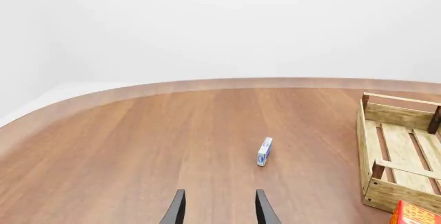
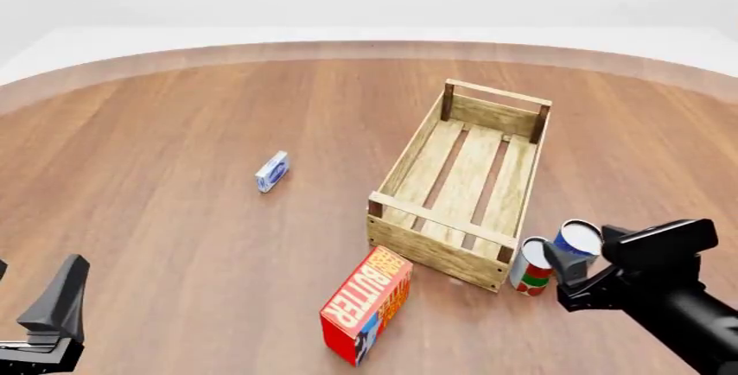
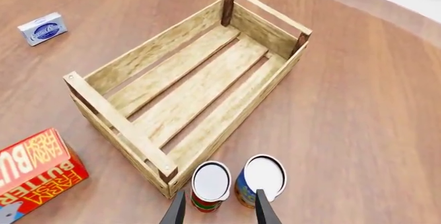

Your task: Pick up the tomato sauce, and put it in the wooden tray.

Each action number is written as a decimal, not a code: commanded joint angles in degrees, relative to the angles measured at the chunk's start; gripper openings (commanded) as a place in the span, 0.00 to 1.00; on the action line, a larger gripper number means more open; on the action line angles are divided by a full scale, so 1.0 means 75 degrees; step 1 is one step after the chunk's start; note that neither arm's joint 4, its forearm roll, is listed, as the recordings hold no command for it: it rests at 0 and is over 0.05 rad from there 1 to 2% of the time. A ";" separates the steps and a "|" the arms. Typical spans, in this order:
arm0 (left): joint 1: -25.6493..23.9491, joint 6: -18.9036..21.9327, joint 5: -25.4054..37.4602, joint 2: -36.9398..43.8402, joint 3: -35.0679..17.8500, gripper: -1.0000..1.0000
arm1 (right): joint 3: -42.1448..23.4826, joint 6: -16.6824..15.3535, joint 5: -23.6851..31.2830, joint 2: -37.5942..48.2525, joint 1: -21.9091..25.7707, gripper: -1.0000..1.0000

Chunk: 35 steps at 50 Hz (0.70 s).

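The tomato sauce (image 3: 209,186) is standing upright on the table just beside the wooden tray's (image 3: 117,124) near corner, touching the blue can (image 3: 262,180). The right gripper (image 3: 219,212) is hovering over it, fingers spread, holding nothing.

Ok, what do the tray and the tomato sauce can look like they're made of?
The wooden tray looks like pale unfinished wood: visible grain, slatted floor, darker corner posts. The tomato sauce appears to be a metal can: smooth silver-white lid, likely a printed paper label in red and green.
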 commanded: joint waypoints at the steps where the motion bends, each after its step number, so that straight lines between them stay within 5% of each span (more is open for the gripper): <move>1: 0.0000 0.0000 0.0000 0.0000 0.0000 1.00 | 0.0107 -0.0047 -0.0451 0.0475 0.0014 1.00; 35: 0.0000 0.0000 0.0000 0.0000 0.0000 1.00 | 0.0187 0.0093 -0.1263 0.1392 0.0163 1.00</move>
